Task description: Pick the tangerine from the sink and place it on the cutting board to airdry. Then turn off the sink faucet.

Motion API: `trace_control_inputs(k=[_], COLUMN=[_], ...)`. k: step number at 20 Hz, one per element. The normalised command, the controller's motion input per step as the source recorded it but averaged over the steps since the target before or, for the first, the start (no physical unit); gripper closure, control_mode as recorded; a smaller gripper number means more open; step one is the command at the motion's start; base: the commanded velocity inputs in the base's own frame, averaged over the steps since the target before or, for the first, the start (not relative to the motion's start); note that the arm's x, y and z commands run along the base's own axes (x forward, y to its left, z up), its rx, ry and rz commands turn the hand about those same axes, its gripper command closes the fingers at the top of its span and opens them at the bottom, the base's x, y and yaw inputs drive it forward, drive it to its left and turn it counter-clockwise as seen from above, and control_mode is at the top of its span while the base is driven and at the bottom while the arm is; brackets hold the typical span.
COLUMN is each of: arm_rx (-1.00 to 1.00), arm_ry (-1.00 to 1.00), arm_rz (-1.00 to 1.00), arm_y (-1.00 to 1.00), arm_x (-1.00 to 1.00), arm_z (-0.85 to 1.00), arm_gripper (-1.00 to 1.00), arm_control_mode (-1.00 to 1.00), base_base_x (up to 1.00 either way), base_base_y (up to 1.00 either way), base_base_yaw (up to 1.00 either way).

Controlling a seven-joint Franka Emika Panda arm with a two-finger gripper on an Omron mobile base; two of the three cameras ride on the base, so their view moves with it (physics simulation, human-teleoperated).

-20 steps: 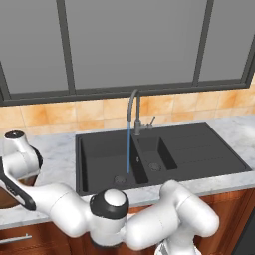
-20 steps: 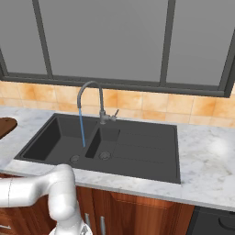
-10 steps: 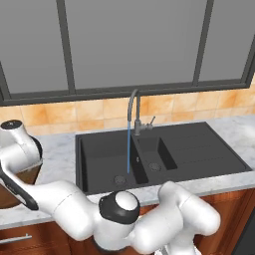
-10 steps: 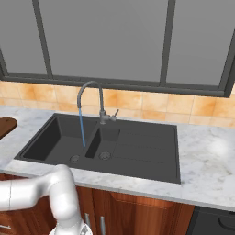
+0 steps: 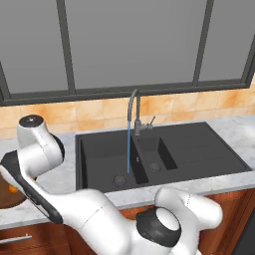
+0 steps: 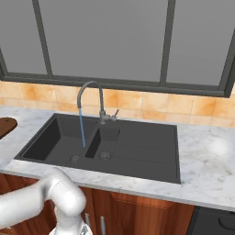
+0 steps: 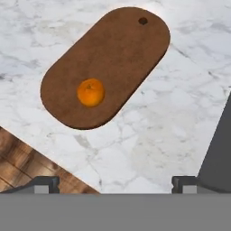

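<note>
The tangerine [image 7: 90,92] rests on the dark brown cutting board [image 7: 108,63], near its lower end, free of any grip. My gripper [image 7: 115,184] hangs open above the marble counter, back from the board, with nothing between its fingertips [image 7: 45,182]. The black double-basin sink [image 5: 199,149] [image 6: 147,147] lies in the counter, with the grey gooseneck faucet [image 5: 133,107] [image 6: 89,92] behind it. A blue stream of water [image 5: 129,149] [image 6: 82,131] runs from the spout into the large basin. The faucet's small lever [image 5: 151,119] sticks out to the right.
White marble counter [image 7: 171,113] surrounds the board, and its front edge drops to wooden cabinet fronts [image 7: 27,158]. My own arm [image 5: 74,209] crosses the left front of the counter. A tiled backsplash and a window stand behind the sink. The board's end [image 6: 5,125] shows at the far left.
The arm's upper joint has risen and swung a little to the right in the left base view. Water keeps running; sink and faucet are unchanged.
</note>
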Motion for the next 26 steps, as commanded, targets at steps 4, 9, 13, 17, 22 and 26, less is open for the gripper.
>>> trace_control_inputs(k=[4, 9, 13, 17, 22, 26], arm_rx=[0.08, 0.09, 0.20, 0.32, 0.32, 0.05], arm_ry=[-0.14, -0.12, 0.09, 0.12, -0.03, -0.14], arm_rz=[0.01, 0.01, -0.07, -0.19, -0.12, 0.01], arm_y=[-0.75, -0.83, -0.69, -0.92, -0.82, -0.07], arm_x=[-0.67, -0.68, -0.36, -0.29, -0.54, -0.55], arm_z=[0.45, 0.45, 0.54, 0.15, 0.02, 0.00], arm_gripper=[-1.00, -1.00, -1.00, -1.00, -1.00, -1.00], arm_control_mode=[-1.00, -1.00, -1.00, -1.00, -1.00, -1.00], base_base_x=[0.00, 0.00, 0.00, 0.00, 0.00, 0.00], base_base_y=[0.00, 0.00, 0.00, 0.00, 0.00, 0.00], base_base_yaw=[0.00, 0.00, 0.00, 0.00, 0.00, 0.00])
